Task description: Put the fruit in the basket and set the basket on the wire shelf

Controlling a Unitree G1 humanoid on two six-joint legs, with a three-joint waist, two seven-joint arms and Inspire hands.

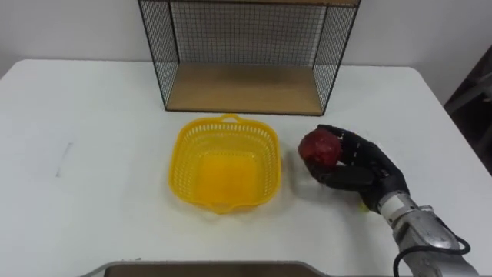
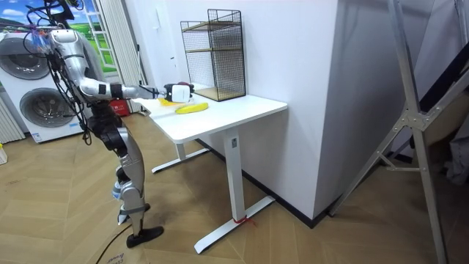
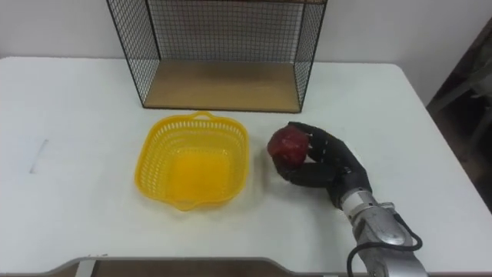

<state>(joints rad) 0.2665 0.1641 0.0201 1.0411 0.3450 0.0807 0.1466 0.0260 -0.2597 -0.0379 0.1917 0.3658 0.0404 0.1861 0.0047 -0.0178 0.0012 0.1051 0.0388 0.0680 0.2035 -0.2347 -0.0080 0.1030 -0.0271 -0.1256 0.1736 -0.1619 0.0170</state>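
A dark red fruit (image 1: 319, 148) (image 3: 289, 144) is held just above the white table (image 1: 92, 154), right of the yellow plastic basket (image 1: 225, 163) (image 3: 193, 160). My right hand (image 1: 361, 169) (image 3: 329, 163) is shut on the fruit, fingers and thumb curled round it. The basket is empty and stands in front of the black wire shelf (image 1: 246, 54) (image 3: 219, 54), whose wooden bottom board is bare. In the room view I stand at the table's long side with my right arm stretched out over it toward the basket (image 2: 192, 108) and shelf (image 2: 214, 55).
The table's right edge lies close to my right forearm. A faint mark (image 1: 61, 158) is on the tabletop at the left. Washing machines (image 2: 29, 88) stand behind me in the room view.
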